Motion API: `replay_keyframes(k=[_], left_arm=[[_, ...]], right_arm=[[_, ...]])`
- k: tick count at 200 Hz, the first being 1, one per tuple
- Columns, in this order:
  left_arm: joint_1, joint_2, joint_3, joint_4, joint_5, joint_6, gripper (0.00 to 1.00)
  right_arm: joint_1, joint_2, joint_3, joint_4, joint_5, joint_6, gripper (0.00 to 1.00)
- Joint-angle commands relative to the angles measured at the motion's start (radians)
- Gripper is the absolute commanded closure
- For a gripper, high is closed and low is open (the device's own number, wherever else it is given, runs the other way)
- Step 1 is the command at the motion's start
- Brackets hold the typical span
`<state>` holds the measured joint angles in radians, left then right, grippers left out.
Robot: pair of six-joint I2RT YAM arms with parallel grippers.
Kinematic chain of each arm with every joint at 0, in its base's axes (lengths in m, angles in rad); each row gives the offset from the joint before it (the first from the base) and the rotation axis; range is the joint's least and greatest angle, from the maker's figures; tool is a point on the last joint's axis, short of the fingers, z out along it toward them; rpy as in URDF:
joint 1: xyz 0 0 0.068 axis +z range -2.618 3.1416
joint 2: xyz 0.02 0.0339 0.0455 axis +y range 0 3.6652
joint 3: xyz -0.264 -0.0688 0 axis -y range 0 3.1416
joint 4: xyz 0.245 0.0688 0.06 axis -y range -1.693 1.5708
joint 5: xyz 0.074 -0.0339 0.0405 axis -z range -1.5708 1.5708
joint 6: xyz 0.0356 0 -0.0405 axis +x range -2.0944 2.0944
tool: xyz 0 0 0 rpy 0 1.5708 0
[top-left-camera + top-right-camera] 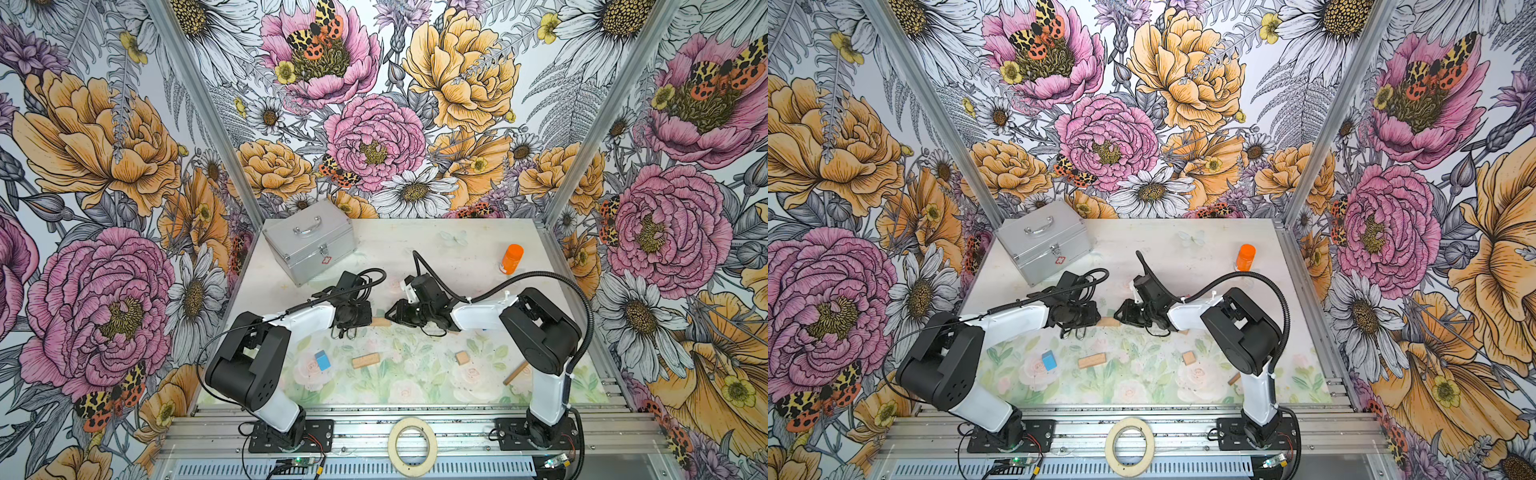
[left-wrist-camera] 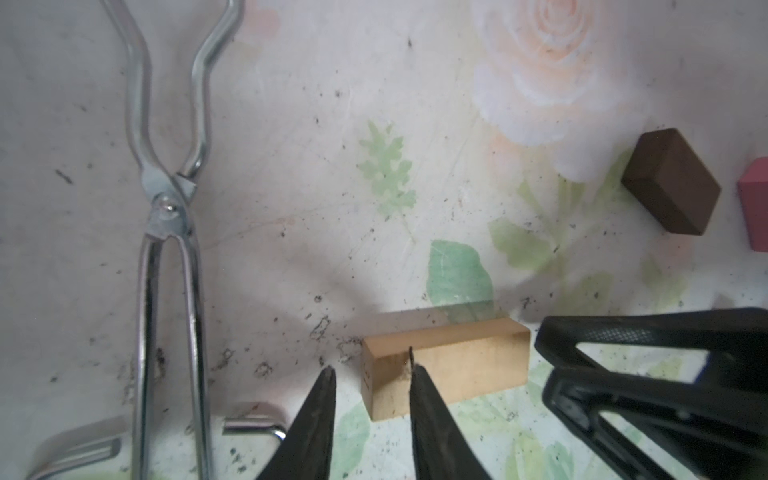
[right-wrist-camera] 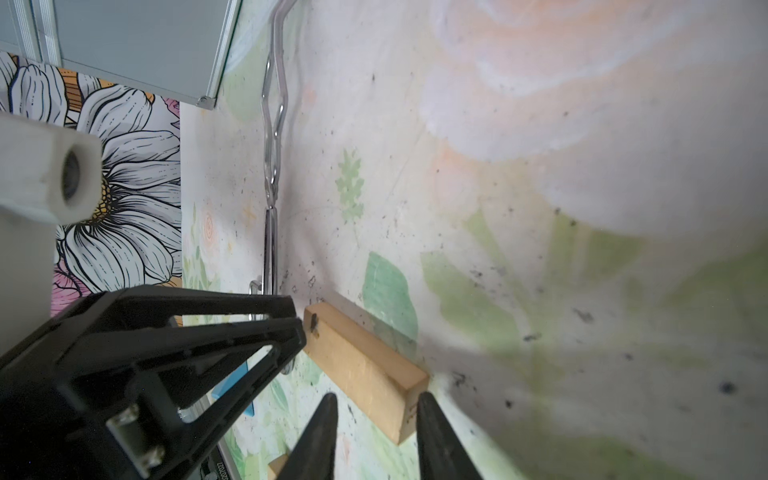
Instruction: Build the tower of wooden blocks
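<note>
A tan bar (image 1: 380, 322) lies flat on the mat between my two grippers, seen in both top views. My left gripper (image 2: 372, 370) is open at one end of the bar (image 2: 449, 365); that end's corner sits in the gap between its fingertips, and nothing is clamped. My right gripper (image 3: 377, 399) is open at the bar's other end (image 3: 361, 361), one fingertip beside the end face and the other clear of the wood. A dark brown bar (image 2: 671, 187) and a pink block (image 2: 754, 203) lie beyond. Nearer the front lie a blue cube (image 1: 322, 360), a second tan bar (image 1: 365, 360) and a tan cube (image 1: 461, 357).
Silver tongs (image 2: 166, 208) lie right beside the left gripper. A silver case (image 1: 309, 245) stands at the back left, an orange bottle (image 1: 512, 258) at the back right. A thin wooden stick (image 1: 515, 372) lies by the right arm's base, and a tape ring (image 1: 412, 446) on the front rail.
</note>
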<state>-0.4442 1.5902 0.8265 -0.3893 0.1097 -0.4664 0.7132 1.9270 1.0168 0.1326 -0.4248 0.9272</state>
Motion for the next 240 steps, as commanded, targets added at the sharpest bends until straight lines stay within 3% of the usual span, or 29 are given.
replay_keyframes(k=[1,59,240], left_arm=[[-0.01,0.022,0.02,0.001,0.017,-0.001,0.69],[-0.018,0.041,0.03,0.002,0.034,0.0,0.77],[-0.072,0.112,0.057,0.036,0.128,-0.021,0.85]], right_arm=[[0.007,0.017,-0.01,0.015,-0.008,0.011,0.67],[0.009,0.025,-0.01,0.005,-0.011,0.015,0.71],[0.008,-0.007,-0.028,-0.027,0.003,0.007,0.79]])
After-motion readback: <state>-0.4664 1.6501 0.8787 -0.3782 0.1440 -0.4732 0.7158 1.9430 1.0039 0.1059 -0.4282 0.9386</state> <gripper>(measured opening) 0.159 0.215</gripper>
